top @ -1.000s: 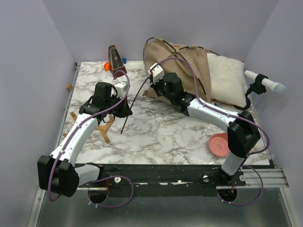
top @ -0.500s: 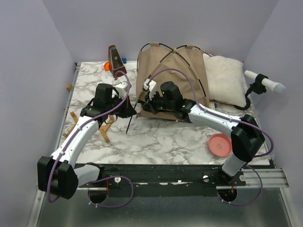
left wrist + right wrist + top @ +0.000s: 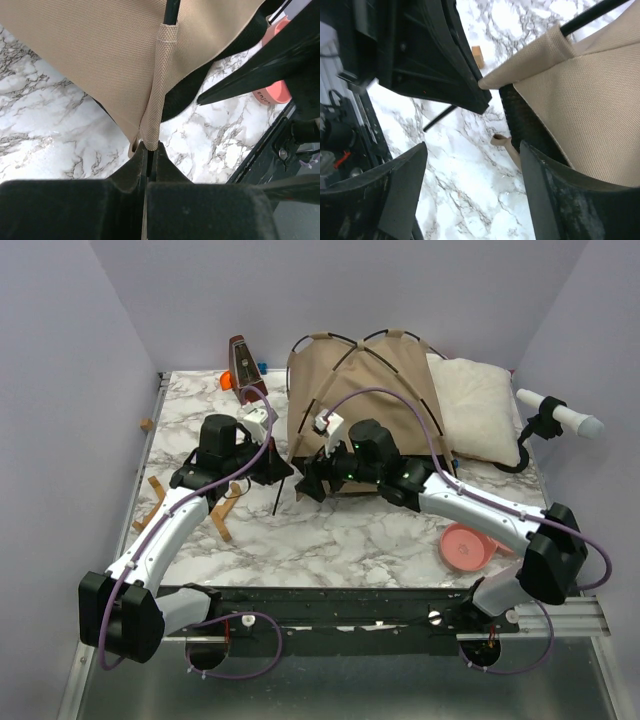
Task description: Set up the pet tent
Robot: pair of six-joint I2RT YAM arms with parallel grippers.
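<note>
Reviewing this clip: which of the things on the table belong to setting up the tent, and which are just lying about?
In the job: pet tent, its corner sleeve pinched in the left gripper; right gripper, open beside that corner.
Lying about: white pillow, pink dish, brown metronome, wooden pieces, white-handled roller.

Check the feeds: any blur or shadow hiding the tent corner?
Top external: evenly lit and sharp, the pet tent clear. Left wrist: fabric weave crisp, but the left claw is a dark, soft-focus mass along the bottom. Right wrist: tent fabric sharp, while the right claw shows dark, slightly soft fingers.
</note>
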